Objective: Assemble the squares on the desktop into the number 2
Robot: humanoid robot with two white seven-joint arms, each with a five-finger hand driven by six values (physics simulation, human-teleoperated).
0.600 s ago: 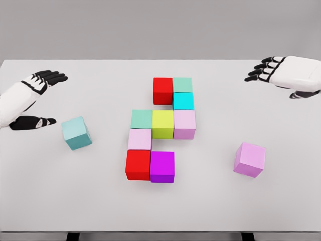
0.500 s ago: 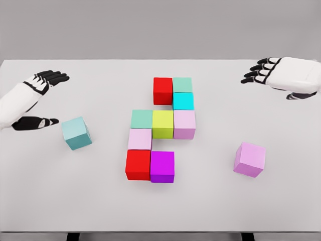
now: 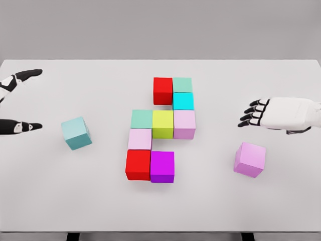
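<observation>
So the cubes sit mid-worktop (image 3: pixel 210 211) in a stepped shape whose long axis runs away from the camera. Far end: a red cube (image 3: pixel 163 90) with a mint cube (image 3: pixel 182 84) touching its right side, and a cyan cube (image 3: pixel 183 101) right in front of the mint one. Next row across: green cube (image 3: pixel 142 119), yellow-green cube (image 3: pixel 163 124), light pink cube (image 3: pixel 184 124), all touching. A pale pink cube (image 3: pixel 139 139) sits under the green one, then a second red cube (image 3: pixel 138 164) with a magenta cube (image 3: pixel 162 166) on its right at the near end.

Two loose ones: a teal cube (image 3: pixel 76 133) well off to the left, turned slightly so its corner faces the camera, and a lilac cube (image 3: pixel 250 159) off to the right, also a bit rotated.

Right robot hand (image 3: pixel 266 113) hovers just beyond the lilac cube, fingers loosely extended and pointing left toward the shape, holding nothing. Left robot hand (image 3: pixel 14 103) is mostly cut off at the left edge, thumb and fingers spread wide, empty, near the teal cube but not touching.
</observation>
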